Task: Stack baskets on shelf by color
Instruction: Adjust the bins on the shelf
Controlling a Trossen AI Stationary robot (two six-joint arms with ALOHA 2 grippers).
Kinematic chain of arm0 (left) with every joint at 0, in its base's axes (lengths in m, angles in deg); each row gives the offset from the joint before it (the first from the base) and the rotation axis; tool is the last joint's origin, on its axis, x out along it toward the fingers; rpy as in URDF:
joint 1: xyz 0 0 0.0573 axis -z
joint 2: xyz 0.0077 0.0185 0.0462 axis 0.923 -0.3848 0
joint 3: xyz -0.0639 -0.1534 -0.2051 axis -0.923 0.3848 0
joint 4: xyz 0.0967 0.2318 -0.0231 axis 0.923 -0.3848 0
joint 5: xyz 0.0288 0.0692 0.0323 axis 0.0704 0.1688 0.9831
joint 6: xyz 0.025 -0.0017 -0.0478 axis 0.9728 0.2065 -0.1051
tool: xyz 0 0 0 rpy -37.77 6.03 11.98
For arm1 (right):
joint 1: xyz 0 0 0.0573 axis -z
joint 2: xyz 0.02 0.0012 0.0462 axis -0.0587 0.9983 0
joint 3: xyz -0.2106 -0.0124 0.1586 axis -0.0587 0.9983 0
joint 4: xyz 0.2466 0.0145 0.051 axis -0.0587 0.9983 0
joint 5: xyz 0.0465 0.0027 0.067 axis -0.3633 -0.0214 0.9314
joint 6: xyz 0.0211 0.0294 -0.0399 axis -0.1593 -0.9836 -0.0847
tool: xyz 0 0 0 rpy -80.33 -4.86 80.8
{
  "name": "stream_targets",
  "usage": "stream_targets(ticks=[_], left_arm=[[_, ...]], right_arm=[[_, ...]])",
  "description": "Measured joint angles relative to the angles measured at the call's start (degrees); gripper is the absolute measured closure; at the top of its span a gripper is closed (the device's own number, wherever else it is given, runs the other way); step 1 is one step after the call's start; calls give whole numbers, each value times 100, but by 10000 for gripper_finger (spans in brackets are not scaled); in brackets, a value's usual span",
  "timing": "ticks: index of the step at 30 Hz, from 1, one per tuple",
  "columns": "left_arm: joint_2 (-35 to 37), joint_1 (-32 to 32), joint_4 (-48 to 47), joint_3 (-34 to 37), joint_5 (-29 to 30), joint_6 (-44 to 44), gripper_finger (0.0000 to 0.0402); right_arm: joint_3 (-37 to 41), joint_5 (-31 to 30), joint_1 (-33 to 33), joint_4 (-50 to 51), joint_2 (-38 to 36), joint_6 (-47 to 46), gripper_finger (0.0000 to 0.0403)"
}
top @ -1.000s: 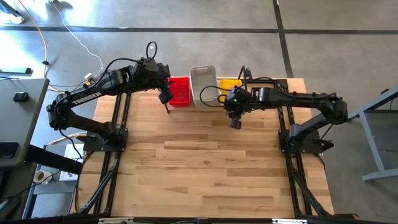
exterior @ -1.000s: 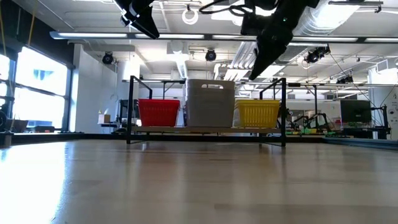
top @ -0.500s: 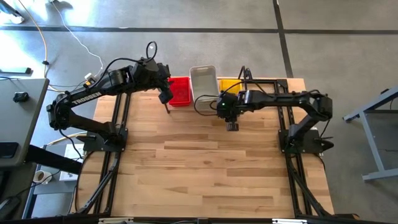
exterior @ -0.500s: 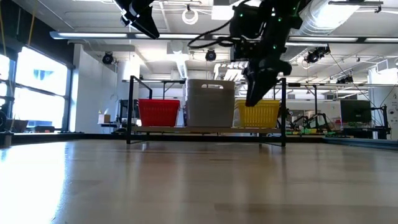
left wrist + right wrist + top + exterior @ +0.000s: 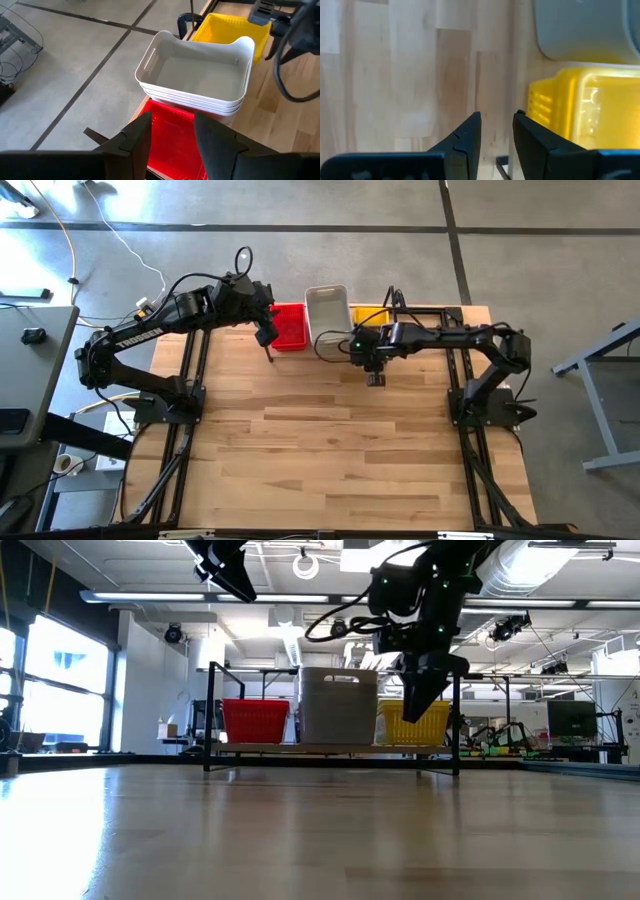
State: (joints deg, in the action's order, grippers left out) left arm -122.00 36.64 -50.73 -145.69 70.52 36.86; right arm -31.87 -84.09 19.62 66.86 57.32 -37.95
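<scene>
The shelf [image 5: 330, 748], a wooden board in a black rod frame, stands at the table's far edge. Three piles rest on it by their bases: a red mesh basket [image 5: 290, 327], a stack of clear-grey baskets [image 5: 327, 315] and a yellow mesh basket [image 5: 368, 314]. My left gripper [image 5: 266, 337] hovers open above the red basket's near left corner [image 5: 172, 145], holding nothing. My right gripper [image 5: 375, 377] hangs open and empty on the near side of the yellow basket [image 5: 590, 110], pointing down at the tabletop.
The black posts of the shelf [image 5: 210, 715] rise beside the baskets. Bare wooden tabletop [image 5: 330, 440] stretches from the shelf to the near edge. Both arm bases stand on black rails at the table's left and right sides.
My right gripper has come down from high above the shelf to basket height on the near side of the yellow basket, while its wrist swung toward the table's left. The baskets have stayed where they were.
</scene>
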Motion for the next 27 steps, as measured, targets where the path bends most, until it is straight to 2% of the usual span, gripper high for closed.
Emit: stream_targets(ticks=[15,27], left_arm=[[0,-1,-7,0,0,77,264],[0,1,-9,0,2,85,264]], right_arm=[[0,-140,245,-144,0,355,304],[-182,-97,119,110,-11,115,304]])
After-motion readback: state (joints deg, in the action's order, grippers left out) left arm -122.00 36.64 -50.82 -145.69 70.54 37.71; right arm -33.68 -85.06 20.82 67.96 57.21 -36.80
